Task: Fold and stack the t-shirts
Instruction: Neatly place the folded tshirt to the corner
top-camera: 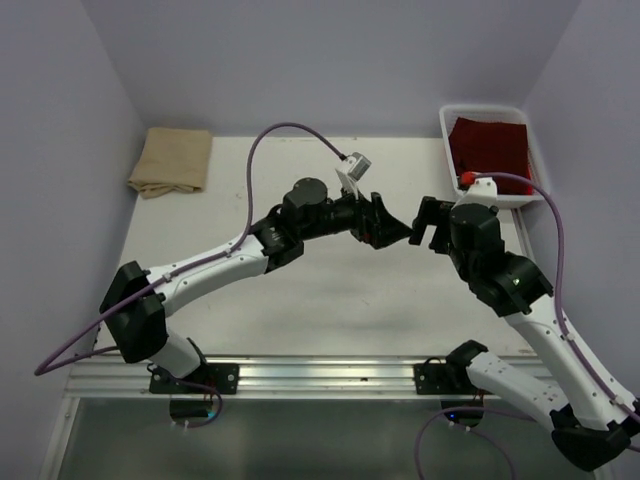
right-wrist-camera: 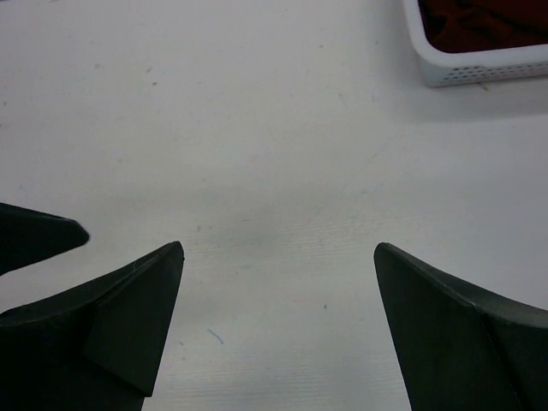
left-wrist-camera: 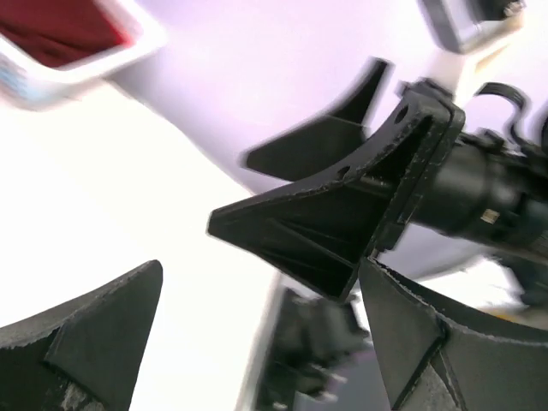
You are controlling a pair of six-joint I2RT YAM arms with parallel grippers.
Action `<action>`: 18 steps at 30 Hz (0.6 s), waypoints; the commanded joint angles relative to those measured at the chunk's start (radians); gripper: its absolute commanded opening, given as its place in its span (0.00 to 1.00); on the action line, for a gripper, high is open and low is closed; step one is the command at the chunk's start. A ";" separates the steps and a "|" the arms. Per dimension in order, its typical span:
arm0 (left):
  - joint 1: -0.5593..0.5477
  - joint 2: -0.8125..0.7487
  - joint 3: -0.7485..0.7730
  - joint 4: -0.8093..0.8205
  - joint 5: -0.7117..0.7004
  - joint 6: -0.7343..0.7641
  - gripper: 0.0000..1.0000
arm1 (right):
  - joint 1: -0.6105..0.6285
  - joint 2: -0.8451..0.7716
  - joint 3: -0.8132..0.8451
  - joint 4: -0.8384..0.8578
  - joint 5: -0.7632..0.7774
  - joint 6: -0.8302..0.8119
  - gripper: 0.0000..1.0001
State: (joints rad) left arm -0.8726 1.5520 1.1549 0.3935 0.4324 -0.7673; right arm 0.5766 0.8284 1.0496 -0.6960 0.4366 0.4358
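Observation:
A tan t-shirt [top-camera: 172, 160] lies folded at the table's far left corner. The dark red t-shirt [top-camera: 488, 147] sits inside the white bin [top-camera: 447, 130] at the far right; it also shows in the left wrist view [left-wrist-camera: 60, 30] and the right wrist view [right-wrist-camera: 488, 21]. My left gripper [top-camera: 395, 228] and right gripper [top-camera: 425, 222] face each other tip to tip over the middle of the table. Both are open and hold nothing. The left gripper [left-wrist-camera: 261, 265] looks straight at the right one's black fingers [left-wrist-camera: 325, 231]. Bare tabletop fills the gap of the right gripper [right-wrist-camera: 278, 246].
The white table [top-camera: 330, 290] is walled in by pale panels behind and on both sides. A metal rail [top-camera: 320, 375] runs along the near edge by the arm bases. A purple cable [top-camera: 290, 130] loops above the left arm. A fingertip of the left gripper [right-wrist-camera: 43, 233] pokes into the right wrist view.

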 commanded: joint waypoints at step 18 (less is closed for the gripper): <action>0.149 -0.259 -0.129 -0.772 -0.790 0.256 1.00 | 0.011 0.186 0.141 -0.123 0.214 0.035 0.99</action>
State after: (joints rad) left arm -0.7315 1.3277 1.0370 -0.3542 -0.3019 -0.5049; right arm 0.5842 0.9943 1.1725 -0.8162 0.6193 0.4500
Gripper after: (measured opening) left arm 0.999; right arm 0.987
